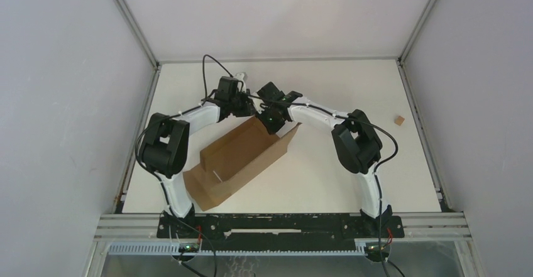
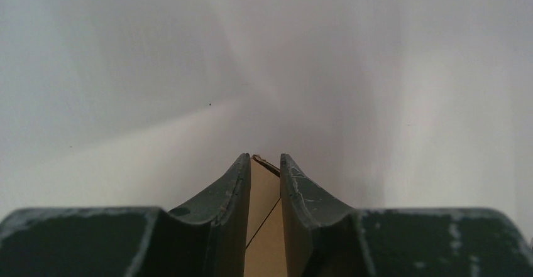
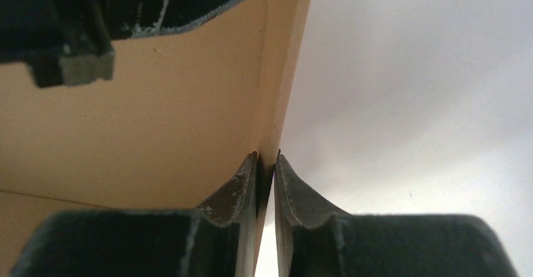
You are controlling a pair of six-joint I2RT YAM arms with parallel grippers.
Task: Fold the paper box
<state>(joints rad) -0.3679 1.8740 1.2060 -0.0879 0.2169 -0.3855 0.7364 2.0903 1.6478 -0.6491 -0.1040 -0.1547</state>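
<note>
Both grippers hold the paper box [image 1: 242, 157]: the left gripper [image 2: 264, 164] is pinched on a flap, the right gripper [image 3: 267, 161] on a thin wall. The box sits half open on the table [image 1: 352, 82], near its middle, a bit to its left side. Folding up the end wall looks like the step now. Next, both must bend it together, gently, so nothing tears. A tiny brown scrap [image 1: 398, 120] lies by the table's right edge.
</note>
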